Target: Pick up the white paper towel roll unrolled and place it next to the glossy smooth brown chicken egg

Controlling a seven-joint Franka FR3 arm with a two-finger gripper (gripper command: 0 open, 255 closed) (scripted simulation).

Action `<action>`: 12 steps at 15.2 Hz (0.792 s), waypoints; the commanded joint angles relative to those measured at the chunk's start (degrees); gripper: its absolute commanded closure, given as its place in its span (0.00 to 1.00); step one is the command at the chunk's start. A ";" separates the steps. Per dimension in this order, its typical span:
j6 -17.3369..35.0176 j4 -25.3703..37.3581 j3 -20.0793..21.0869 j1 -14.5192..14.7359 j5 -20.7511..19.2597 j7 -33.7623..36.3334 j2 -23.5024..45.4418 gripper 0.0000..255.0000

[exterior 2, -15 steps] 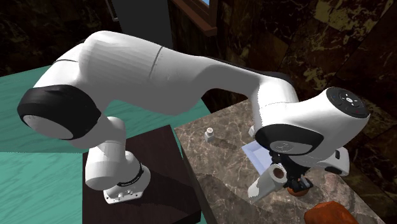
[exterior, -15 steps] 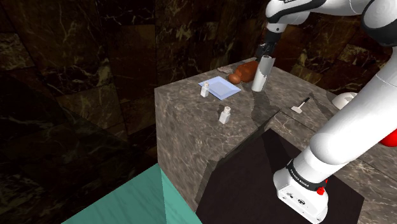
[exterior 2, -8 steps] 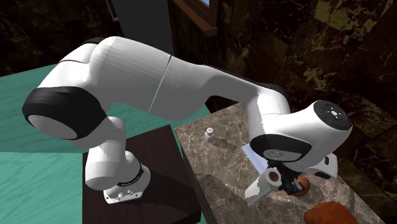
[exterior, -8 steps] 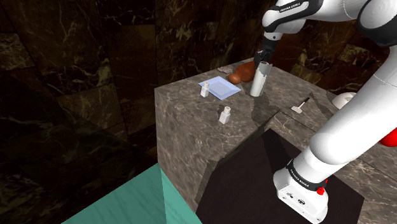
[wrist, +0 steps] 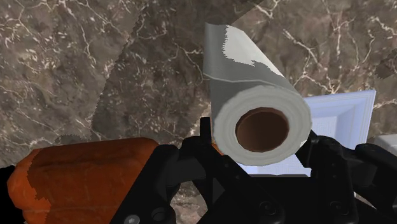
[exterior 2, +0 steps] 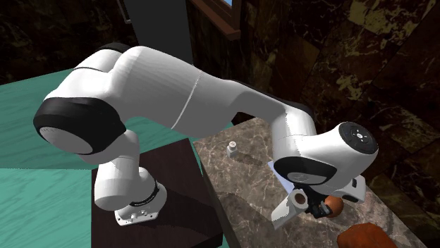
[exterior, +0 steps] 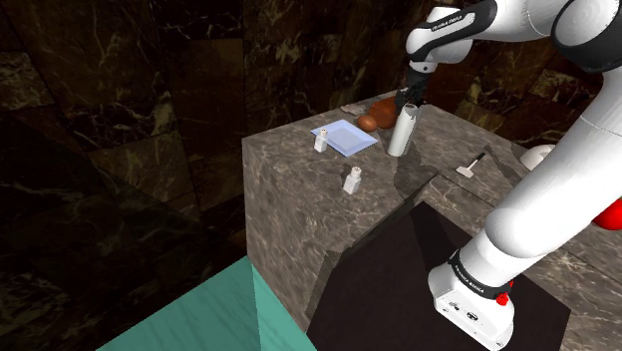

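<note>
The white paper towel roll (exterior: pixel 402 133) hangs tilted, its lower end close to the marble counter (exterior: pixel 319 199), with my gripper (exterior: pixel 408 106) shut on its top end. In the wrist view the roll (wrist: pixel 251 83) sits clasped between my black fingers (wrist: pixel 205 141), its brown core facing the camera. The glossy brown egg (exterior: pixel 368 122) lies just beyond the roll, towards the shoulder view's left. In the second exterior view the egg (exterior 2: pixel 332 206) is right beside the roll (exterior 2: pixel 288 208), under the hand.
A reddish-brown loaf (exterior: pixel 388 106) lies behind the egg. A pale blue plate (exterior: pixel 345 137) and two small shakers (exterior: pixel 320 142) (exterior: pixel 352 180) stand on the counter's left part. A small utensil (exterior: pixel 470 166) and a white bowl (exterior: pixel 541 157) lie to the right.
The gripper has carried the roll down and towards the shoulder view's left, slightly away from the egg. The roll now leans more and sits lower over the counter.
</note>
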 commanded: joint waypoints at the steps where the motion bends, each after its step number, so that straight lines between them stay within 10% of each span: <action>1: 0.10 -0.07 0.00 0.00 0.00 0.00 0.01 1.00; 4: 0.10 -0.07 0.00 0.00 0.00 0.00 0.01 1.00; 5: 0.10 -0.07 0.00 0.00 0.00 0.00 0.01 0.00; 12: -3.51 1.99 0.04 0.17 -0.57 0.41 -1.61 0.00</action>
